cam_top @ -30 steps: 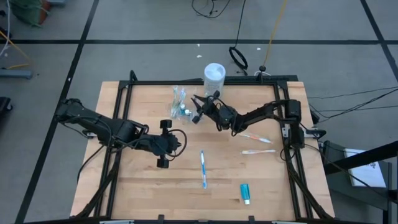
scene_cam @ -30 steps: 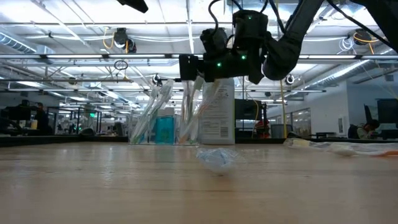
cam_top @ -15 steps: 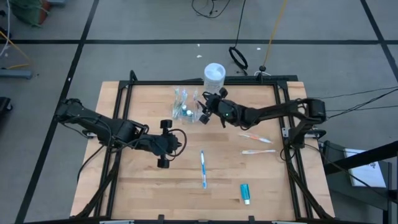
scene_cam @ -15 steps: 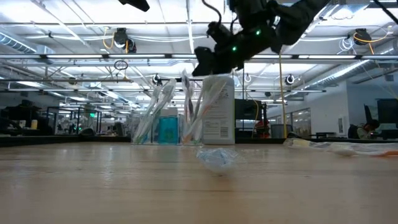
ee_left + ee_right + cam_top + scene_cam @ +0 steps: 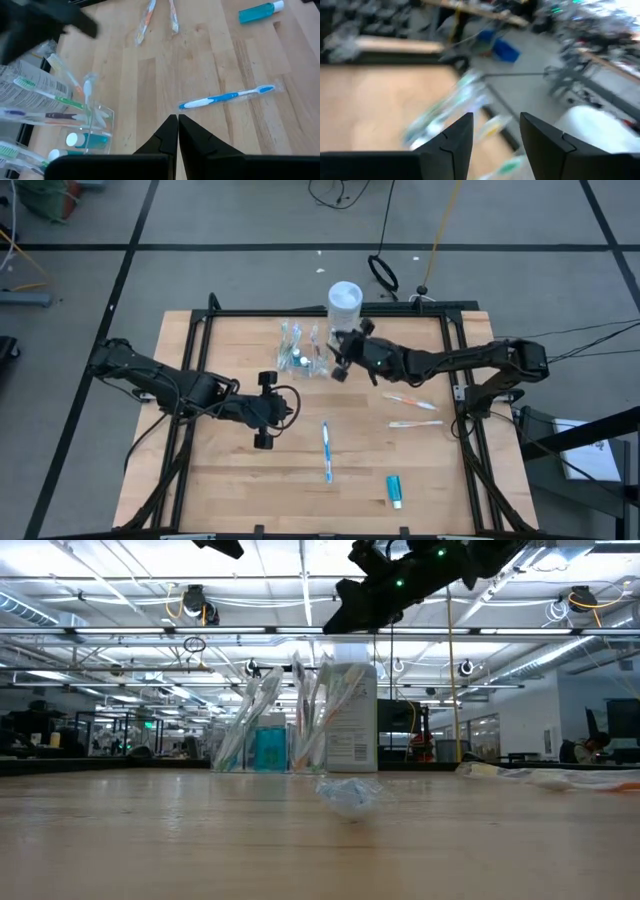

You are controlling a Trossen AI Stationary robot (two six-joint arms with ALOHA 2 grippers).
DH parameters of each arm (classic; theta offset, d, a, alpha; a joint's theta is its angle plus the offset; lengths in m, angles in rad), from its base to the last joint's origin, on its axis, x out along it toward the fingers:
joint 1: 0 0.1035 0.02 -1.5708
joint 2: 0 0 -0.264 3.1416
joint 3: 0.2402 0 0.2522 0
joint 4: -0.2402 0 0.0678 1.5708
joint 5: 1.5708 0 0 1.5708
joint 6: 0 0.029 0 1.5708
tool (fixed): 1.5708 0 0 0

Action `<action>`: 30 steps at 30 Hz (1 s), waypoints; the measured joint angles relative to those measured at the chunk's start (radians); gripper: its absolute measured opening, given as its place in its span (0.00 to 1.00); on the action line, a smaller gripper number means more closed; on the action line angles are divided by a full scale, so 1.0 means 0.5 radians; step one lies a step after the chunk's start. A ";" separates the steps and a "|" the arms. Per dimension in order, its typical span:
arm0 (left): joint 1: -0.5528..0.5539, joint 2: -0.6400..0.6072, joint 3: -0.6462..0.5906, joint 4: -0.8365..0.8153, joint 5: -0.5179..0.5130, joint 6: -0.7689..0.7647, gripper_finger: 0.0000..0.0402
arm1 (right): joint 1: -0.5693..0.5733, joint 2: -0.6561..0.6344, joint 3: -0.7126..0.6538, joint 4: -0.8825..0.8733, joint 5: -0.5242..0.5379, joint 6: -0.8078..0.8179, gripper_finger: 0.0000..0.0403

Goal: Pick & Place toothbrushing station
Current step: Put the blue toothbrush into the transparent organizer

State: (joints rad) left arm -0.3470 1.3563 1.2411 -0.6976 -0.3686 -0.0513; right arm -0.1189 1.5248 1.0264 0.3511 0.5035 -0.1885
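The toothbrushing station (image 5: 300,348) is a clear plastic holder standing on its base at the table's far middle, with several toothbrushes and two teal bottles upright in it. It also shows in the low view (image 5: 290,725) and the left wrist view (image 5: 60,120). My right gripper (image 5: 336,354) is open and empty, just right of the station and above its top (image 5: 370,595); its fingers frame a blurred view (image 5: 495,145). My left gripper (image 5: 265,410) is shut and empty (image 5: 177,130), nearer the table's middle left.
A white lidded tub (image 5: 345,302) stands just behind the station. A blue toothbrush (image 5: 327,450), two orange-and-white toothbrushes (image 5: 412,401) (image 5: 415,423) and a teal bottle lie on the wood to the near right.
My right gripper has risen from the level of the station's top to a little above it, has shifted a little toward the table's right edge, and has turned as its arm stretched out. The station has stayed where it was.
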 joint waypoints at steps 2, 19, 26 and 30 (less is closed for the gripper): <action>-0.001 0.000 0.000 0.004 0.001 -0.004 0.05 | 0.032 -0.007 0.002 -0.169 -0.083 0.004 0.37; -0.002 0.314 -0.036 0.193 0.368 -0.096 0.05 | 0.424 -0.309 -0.002 -1.728 -0.230 0.766 0.36; 0.002 0.540 -0.036 0.334 0.291 0.133 0.05 | 0.658 -0.607 -0.124 -2.014 -0.226 1.049 0.36; 0.026 0.667 -0.034 0.591 0.319 0.481 0.05 | 0.744 -0.755 -0.336 -1.951 -0.240 1.052 0.36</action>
State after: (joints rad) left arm -0.3340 1.6898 1.2239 -0.4021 -0.2090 0.1893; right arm 0.2531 1.1471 0.8586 -0.6247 0.3836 0.3376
